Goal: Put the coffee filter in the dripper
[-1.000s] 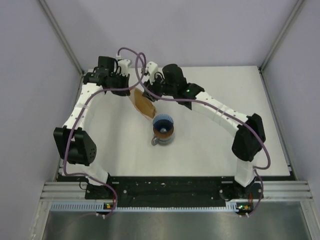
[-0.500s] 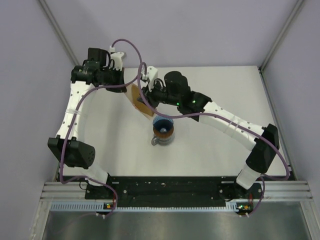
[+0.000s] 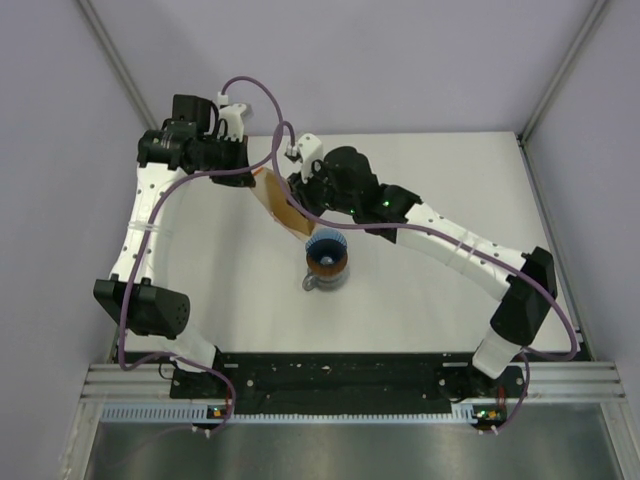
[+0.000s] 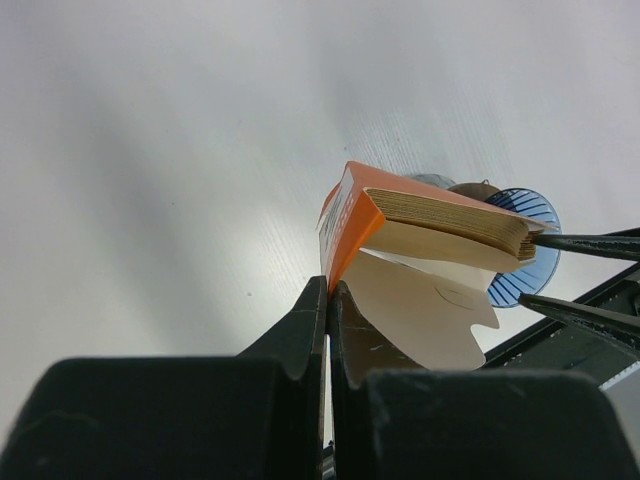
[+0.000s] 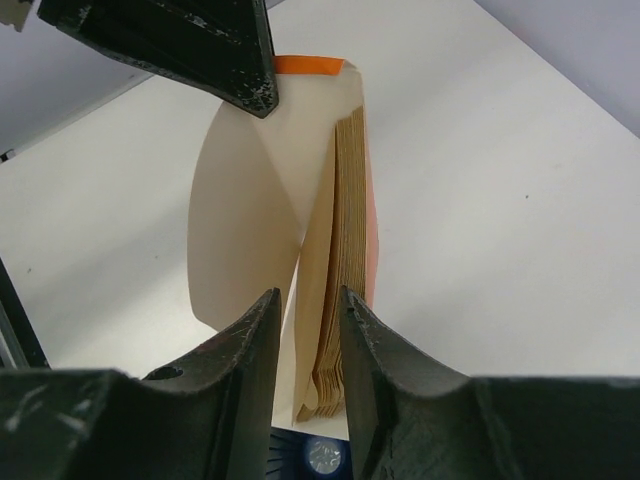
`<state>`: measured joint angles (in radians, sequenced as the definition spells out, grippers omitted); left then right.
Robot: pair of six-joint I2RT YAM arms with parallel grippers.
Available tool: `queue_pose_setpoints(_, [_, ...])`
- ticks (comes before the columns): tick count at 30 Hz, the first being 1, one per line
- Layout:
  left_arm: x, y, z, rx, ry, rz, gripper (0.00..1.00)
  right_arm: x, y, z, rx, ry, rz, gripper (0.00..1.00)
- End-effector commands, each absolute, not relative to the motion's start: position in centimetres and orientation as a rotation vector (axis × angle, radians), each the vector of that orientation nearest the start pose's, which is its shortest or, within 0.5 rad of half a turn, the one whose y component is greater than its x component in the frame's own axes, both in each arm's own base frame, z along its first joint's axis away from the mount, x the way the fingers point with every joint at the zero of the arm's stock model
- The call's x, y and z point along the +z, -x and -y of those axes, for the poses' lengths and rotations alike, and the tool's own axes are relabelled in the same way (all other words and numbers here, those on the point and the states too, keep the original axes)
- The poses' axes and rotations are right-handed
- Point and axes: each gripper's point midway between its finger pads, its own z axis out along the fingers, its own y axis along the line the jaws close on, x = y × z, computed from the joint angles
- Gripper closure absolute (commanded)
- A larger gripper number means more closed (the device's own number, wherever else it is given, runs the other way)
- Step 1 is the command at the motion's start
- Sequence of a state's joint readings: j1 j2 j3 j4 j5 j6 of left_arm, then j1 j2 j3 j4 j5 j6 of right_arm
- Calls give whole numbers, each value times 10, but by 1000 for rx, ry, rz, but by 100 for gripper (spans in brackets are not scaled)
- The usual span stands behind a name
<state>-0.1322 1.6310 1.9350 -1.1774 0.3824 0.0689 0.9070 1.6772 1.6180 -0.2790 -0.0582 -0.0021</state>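
Left arm [image 3: 150, 215] drew away from the dripper [image 3: 326, 252]. The left claw [image 4: 327, 290] pinches the pack [image 4: 345, 215]. The right claw [image 5: 305, 310], narrow, straddles the filter stack [image 5: 340, 270] and could drag out several.

- The white-and-black left arm [image 3: 148, 215] rises along the frame's left side. Its black two-finger left gripper [image 4: 328, 287] is pinched tight on the orange-and-white filter pack [image 4: 345, 215].
- The matching right arm [image 3: 450, 240] stretches from lower right to upper centre. The right gripper [image 5: 308, 293] has its jaws narrowly apart.

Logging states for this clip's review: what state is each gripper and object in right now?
Left gripper: shut on the filter pack, holding it up.
Right gripper: open, fingers straddling the brown filters.
Filter pack: open, tilted, off the table.
Brown filters: stacked in the pack, none pulled out.
Dripper: upright, touched by neither gripper.
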Motion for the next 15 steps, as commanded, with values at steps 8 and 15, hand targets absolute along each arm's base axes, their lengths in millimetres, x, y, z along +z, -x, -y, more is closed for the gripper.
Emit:
queue_pose_setpoints(8, [332,-352,118,-545,-420,-2289,100,301,-311,-424,696,892,-1772,80])
queue_pose_setpoints(15, [330,-355,118,-539,-415,-2289,100,299,-300,-432,723,943,-1760,83])
